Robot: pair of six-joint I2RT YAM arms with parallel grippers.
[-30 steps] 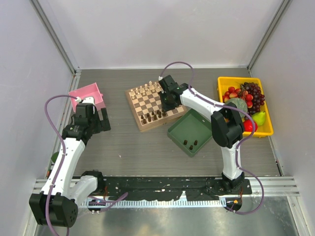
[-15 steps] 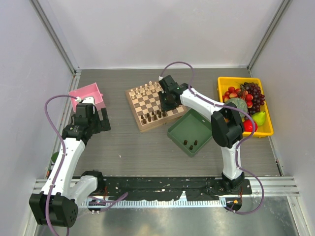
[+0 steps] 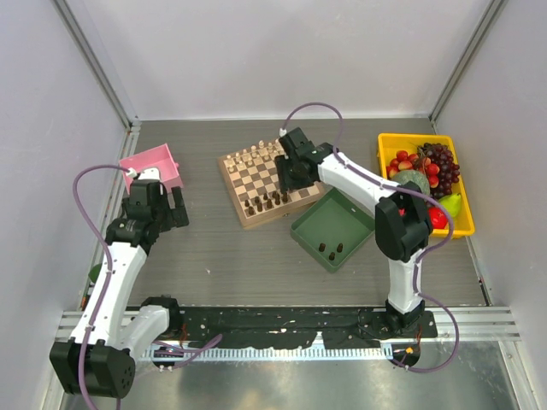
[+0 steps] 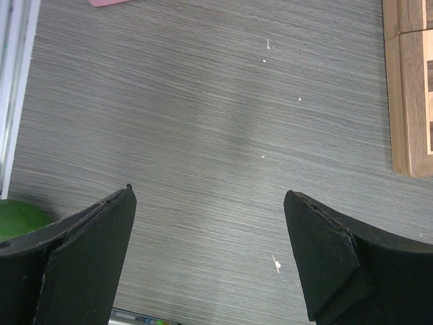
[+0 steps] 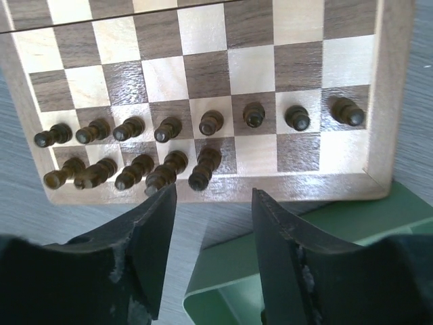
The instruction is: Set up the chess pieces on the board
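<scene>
The board point(image 3: 256, 178) lies mid-table, with pale chessmen along its far edge. Dark chess pieces point(image 3: 265, 203) stand in two rows at its near edge. In the right wrist view the board point(image 5: 270, 64) carries a full row of dark pawns point(image 5: 211, 122) and several dark pieces point(image 5: 142, 170) behind them at the left. My right gripper point(image 3: 288, 181) hangs over the board's near right part; in its wrist view it point(image 5: 211, 193) is open and empty. A few dark pieces point(image 3: 330, 249) stand in the green tray. My left gripper point(image 3: 178, 207) is open and empty over bare table point(image 4: 210, 196).
The green tray point(image 3: 342, 218) lies at the board's near right corner, and its rim shows in the right wrist view point(image 5: 223, 271). A yellow bin of fruit point(image 3: 425, 184) stands at the right. A pink box point(image 3: 154, 168) and a green object point(image 4: 17, 217) are at the left.
My right arm has shifted slightly, its elbow swinging right, with the gripper staying over the board's right part. My left arm has moved a little to the left.
</scene>
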